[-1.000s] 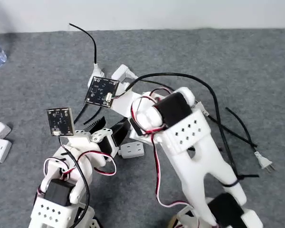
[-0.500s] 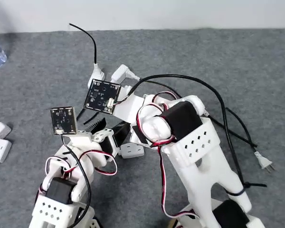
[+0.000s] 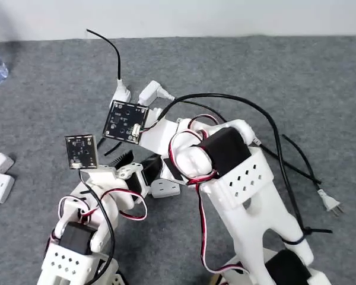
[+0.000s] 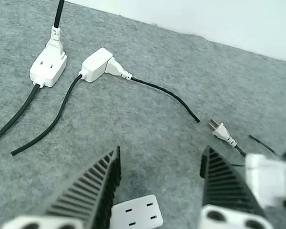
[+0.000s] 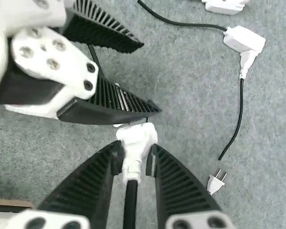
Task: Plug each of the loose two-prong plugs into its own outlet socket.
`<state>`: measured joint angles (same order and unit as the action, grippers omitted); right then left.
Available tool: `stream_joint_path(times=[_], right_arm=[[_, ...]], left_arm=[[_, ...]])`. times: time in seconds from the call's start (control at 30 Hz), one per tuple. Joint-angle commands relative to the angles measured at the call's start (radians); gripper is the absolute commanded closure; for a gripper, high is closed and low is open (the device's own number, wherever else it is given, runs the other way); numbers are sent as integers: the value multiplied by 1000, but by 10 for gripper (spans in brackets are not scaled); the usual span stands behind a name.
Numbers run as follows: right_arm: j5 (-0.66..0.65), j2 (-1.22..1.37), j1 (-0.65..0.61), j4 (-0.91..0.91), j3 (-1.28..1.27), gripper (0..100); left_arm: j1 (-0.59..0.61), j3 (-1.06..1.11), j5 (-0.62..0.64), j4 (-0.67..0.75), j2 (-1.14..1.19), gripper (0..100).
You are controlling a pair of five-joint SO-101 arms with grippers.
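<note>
Right gripper: clenched on a white plug, the black cord running back between its fingers.
Plug: held high over the mat near centre of the high view, its nose right against one finger of the left gripper.
Left gripper: released, jaws spread wide, one to either side of the socket.
Socket: white block, flat on the mat, slots facing up. It sat at 6 o'clock of centre in the high view, just beside both grippers. Whether a finger touched it could not be told.
Small plug: two prongs, loose on the mat on a black cord, at 3 o'clock of centre beside the right arm and well apart from the socket.
Far plug: two prongs, loose, at 4 o'clock near the mat's edge.
White connector: on a black cord at 11 o'clock.
Angled connector: just beside the white connector, also at 11 o'clock.
Edge sockets: white, at 9 o'clock by the picture's border.
</note>
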<state>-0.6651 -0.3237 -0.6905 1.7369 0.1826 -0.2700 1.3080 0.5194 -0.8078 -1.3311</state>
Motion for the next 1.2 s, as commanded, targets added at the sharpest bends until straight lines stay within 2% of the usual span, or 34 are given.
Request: stream_joint_path(times=[0.0, 0.1, 0.27, 0.4, 0.6, 0.87, 1.17], right_arm=[[-5, -24, -13, -30, 11, 990], [-44, 5, 13, -30, -8, 990], [-87, 99, 54, -59, -49, 990], [-123, 162, 56, -94, -64, 991], [-201, 312, 87, -120, -64, 991], [-245, 469, 105, -171, -63, 991], [-250, 483, 113, -182, -121, 991]], left_arm=[[55, -15, -17, -3, 2, 739], [187, -31, -26, -15, 2, 739], [359, -15, -115, -49, 2, 739], [451, 38, -247, -127, 2, 739], [644, 114, -414, -130, 2, 739], [743, 162, -608, -135, 2, 739], [741, 173, -620, -133, 2, 739]])
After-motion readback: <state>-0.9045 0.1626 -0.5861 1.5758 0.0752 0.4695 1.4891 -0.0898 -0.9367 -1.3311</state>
